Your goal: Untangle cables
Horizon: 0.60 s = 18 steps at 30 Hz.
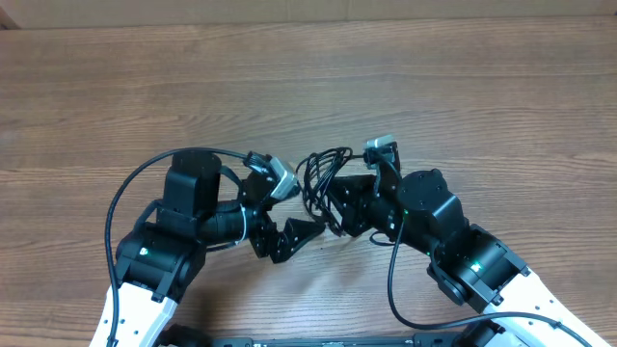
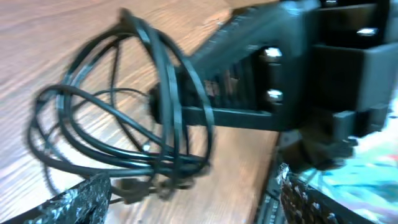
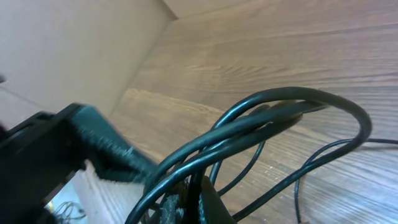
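Two arms stood at the near edge of the wooden table (image 1: 308, 77), their wrists bent in toward each other at its middle. On the left, the left arm (image 1: 159, 255) curled inward and ended in the left gripper (image 1: 289, 239), which sat high over the wood just beside and below the tangle. Its own wrist view showed the left gripper (image 2: 189, 186) spread wide, with one finger at each lower corner of the frame. Nothing was clamped between its fingers (image 2: 81, 199). A small plug end of the bundle hung in the air close to the finger on the frame's left, but whether they touched could not be told.

Between the two wrists were the cables (image 1: 323, 175), a knot of thin black loops bunched together near the table's middle. In the left wrist view the cables (image 2: 173, 93) fanned out in several overlapping rings, all held up off the wood.

To the right, the right gripper (image 1: 335, 207) was closed tight on the bundle. From the left wrist its dark finger (image 2: 236, 87) ran across the loops where they gathered. In its own view the cables (image 3: 292, 102) arched up and over, and ran down together into the pinched right gripper (image 3: 186, 208). Behind it the right arm (image 1: 463, 255) sloped back to the table's lower right corner.
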Tool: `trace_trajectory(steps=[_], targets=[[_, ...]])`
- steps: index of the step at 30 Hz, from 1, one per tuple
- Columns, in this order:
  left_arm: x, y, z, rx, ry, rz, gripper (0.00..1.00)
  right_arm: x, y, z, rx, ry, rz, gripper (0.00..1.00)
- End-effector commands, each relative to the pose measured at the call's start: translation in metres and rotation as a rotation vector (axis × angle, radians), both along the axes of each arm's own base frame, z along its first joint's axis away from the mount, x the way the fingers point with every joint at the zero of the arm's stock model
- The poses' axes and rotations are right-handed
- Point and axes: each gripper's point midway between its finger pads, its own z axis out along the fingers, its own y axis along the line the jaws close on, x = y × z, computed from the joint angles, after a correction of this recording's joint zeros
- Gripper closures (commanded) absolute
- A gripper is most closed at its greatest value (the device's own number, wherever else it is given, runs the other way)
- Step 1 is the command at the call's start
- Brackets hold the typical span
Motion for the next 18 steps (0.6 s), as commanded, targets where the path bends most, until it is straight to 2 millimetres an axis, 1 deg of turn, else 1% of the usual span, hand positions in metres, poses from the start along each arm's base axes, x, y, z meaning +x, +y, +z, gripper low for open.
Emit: trace_trajectory(steps=[1, 4, 11, 14, 16, 18], targets=[[0.011, 0.007, -0.001, 0.056, -0.057, 0.056, 0.14, -0.005, 0.006, 0.013, 0.047, 0.002, 0.037, 0.96], [0.015, 0.009, -0.001, 0.058, -0.052, 0.087, 0.13, -0.008, 0.008, 0.013, 0.054, 0.008, 0.060, 0.96], [0.020, 0.007, 0.006, 0.039, -0.085, 0.091, 0.11, -0.015, 0.012, 0.014, 0.066, 0.019, 0.102, 0.96], [0.019, 0.006, 0.006, 0.036, -0.082, 0.086, 0.13, -0.017, 0.014, 0.014, 0.071, 0.023, 0.118, 0.96], [0.019, 0.006, 0.006, 0.038, -0.079, 0.086, 0.20, -0.020, 0.016, 0.016, 0.079, 0.024, 0.135, 0.96], [0.019, 0.006, 0.006, 0.036, -0.074, 0.088, 0.33, -0.020, 0.017, 0.017, 0.084, 0.021, 0.140, 0.96]])
